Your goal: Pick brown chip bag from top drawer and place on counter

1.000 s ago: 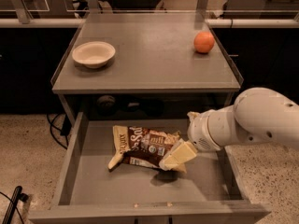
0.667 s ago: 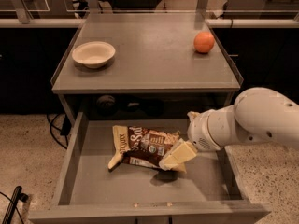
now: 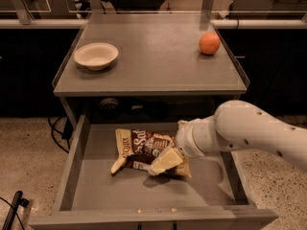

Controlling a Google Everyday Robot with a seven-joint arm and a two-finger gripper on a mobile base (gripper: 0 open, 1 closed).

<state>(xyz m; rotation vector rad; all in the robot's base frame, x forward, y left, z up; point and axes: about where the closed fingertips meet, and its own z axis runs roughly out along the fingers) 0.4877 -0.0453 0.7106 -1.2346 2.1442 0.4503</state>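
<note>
The brown chip bag (image 3: 140, 149) lies crumpled on the floor of the open top drawer (image 3: 103, 188), dark brown in the middle with white lettering and cream ends. My gripper (image 3: 166, 160) reaches in from the right on a white arm (image 3: 249, 131) and hovers open above the bag's right end, covering part of it. The counter (image 3: 153, 66) above the drawer is a flat grey top.
A white bowl (image 3: 96, 55) stands at the counter's left. An orange (image 3: 209, 43) sits at its right rear. The drawer's thick front panel (image 3: 153, 218) is nearest the camera. A black cable (image 3: 12, 214) lies on the speckled floor at the lower left.
My gripper and arm have shifted a little to the left, further over the bag's right end. The bag, bowl and orange have stayed in place.
</note>
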